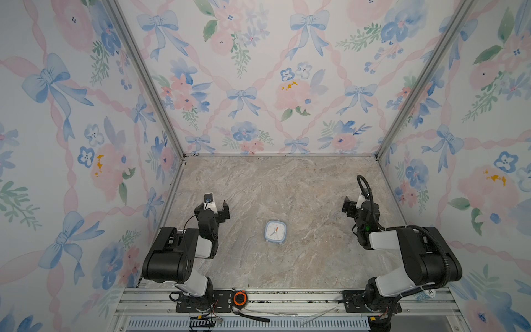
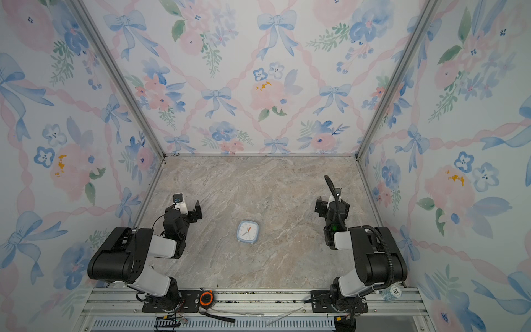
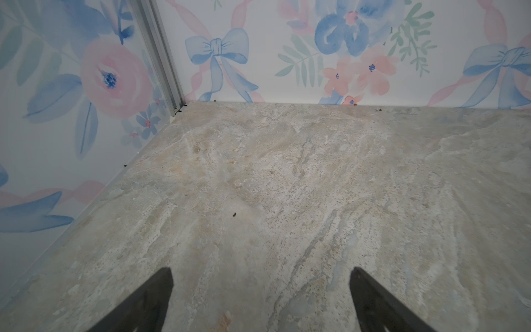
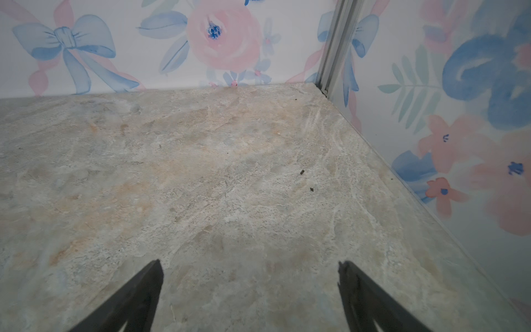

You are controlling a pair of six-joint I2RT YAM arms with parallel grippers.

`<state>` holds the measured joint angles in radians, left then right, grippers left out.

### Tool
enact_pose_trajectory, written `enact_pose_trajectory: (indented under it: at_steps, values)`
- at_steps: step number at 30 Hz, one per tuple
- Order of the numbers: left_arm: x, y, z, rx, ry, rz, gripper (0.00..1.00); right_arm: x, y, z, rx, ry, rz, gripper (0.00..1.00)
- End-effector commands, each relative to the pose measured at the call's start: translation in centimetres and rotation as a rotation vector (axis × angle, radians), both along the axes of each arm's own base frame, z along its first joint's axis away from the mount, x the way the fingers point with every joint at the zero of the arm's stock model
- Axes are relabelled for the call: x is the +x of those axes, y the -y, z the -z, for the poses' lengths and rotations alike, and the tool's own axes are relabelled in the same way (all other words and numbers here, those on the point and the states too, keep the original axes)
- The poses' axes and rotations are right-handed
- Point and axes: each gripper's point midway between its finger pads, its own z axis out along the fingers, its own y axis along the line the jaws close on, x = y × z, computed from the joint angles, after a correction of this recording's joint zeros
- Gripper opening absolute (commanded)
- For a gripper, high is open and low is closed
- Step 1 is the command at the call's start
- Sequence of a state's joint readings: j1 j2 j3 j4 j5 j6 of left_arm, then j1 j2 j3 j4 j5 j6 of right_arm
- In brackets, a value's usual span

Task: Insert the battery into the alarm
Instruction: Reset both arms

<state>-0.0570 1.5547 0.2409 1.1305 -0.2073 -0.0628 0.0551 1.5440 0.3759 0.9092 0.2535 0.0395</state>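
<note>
Near the middle of the bench (image 1: pixel 287 186), you are looking at one alarm (image 1: pixel 275 231) lying dial-up, while your two pincers, left gripper (image 3: pixel 261 271) and right gripper (image 4: pixel 248 262), are hanging released near its side edges.

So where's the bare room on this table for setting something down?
Widest: the far half of the table, from the left gripper and right gripper, both open, back to the wall. Also bare: the lanes either side of the clock toward each gripper, and the strip between clock and front rail. Crowded: the rail itself, with the tape measure and arm bases.
</note>
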Motion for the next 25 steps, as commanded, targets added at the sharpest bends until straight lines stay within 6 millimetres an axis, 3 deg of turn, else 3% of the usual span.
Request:
enact_pose_trajectory:
  at_steps: [1,25]
  values:
    - [0.45,0.10,-1.17,0.015,0.038,0.013,0.98,0.24,-0.92,-0.24,-0.023,-0.007,-0.035,0.96]
    - [0.53,0.23,-1.23,0.023,0.039,0.015,0.98,0.45,-1.34,-0.08,-0.010,-0.016,-0.075,0.96]
